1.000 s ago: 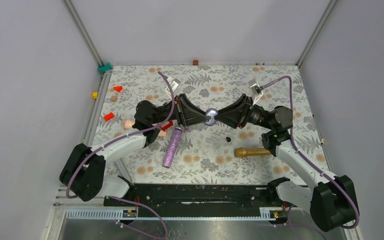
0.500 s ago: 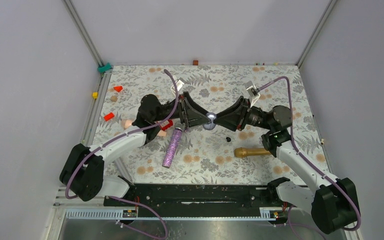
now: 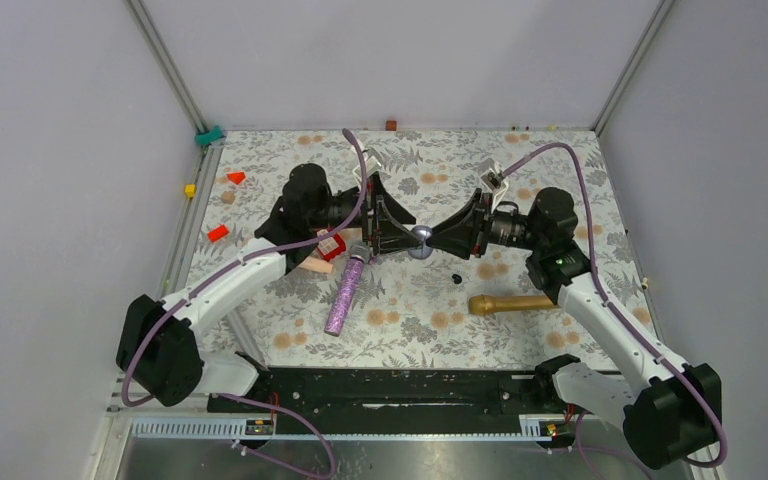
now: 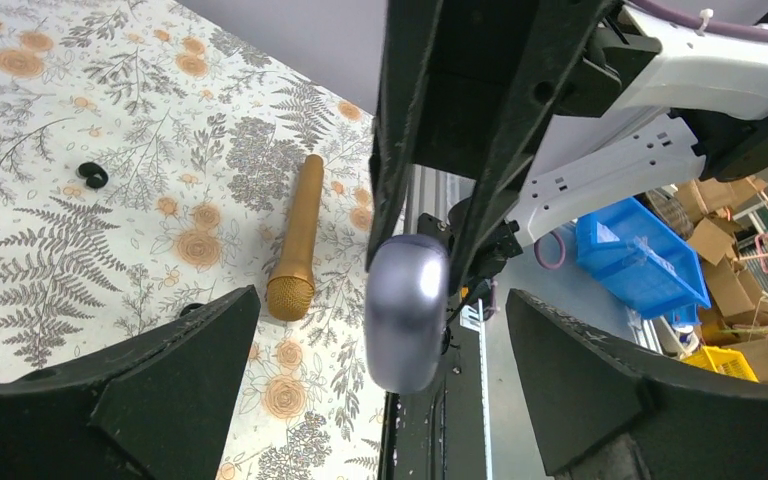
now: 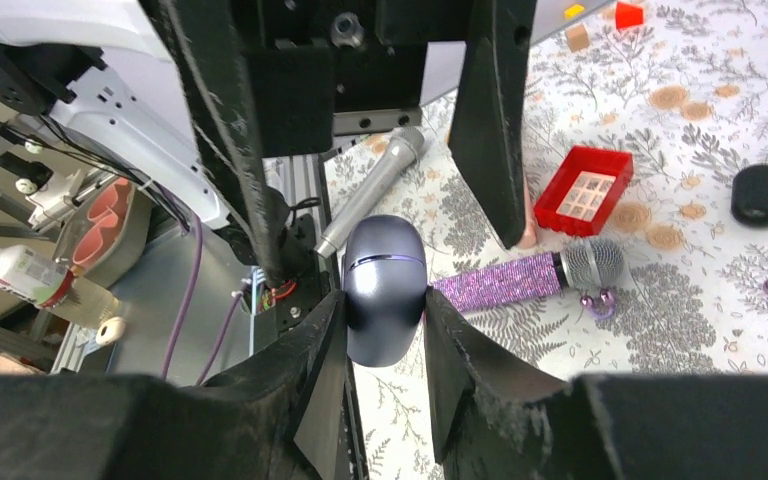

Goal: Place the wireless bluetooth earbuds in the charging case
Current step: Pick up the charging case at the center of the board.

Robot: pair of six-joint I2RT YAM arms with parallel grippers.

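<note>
Above table (image 3: pixel 440 170) centre, presenting charging case (image 5: pixel 384 275).
Clamped in right tool (image 5: pixel 385 325) from 3 o'clock, probably for lid access; flanked at 9 o'clock by wide-open, empty left tool (image 4: pixel 382 295).

Enclosure: three plain pale grey walls, namely the back wall (image 3: pixel 390 60), the left wall (image 3: pixel 60 200) and the right wall (image 3: pixel 720 180), all unmarked. Two aluminium corner posts (image 3: pixel 165 65) rise at the rear corners and lean outward in the overhead view.

Work surface: the table (image 3: pixel 440 340) is covered edge to edge with a white cloth printed with grey ferns and orange flowers (lying flat, no folds seen). A black rail (image 3: pixel 380 388) runs along its near edge, with a bare metal shelf (image 3: pixel 410 455) just below it.

Beyond the near edge, the left wrist view shows a blue plastic crate (image 4: pixel 640 250) and, beside it, a pile of cardboard boxes (image 4: pixel 750 340).

Lighting: even and diffuse, with soft shadows only.
</note>
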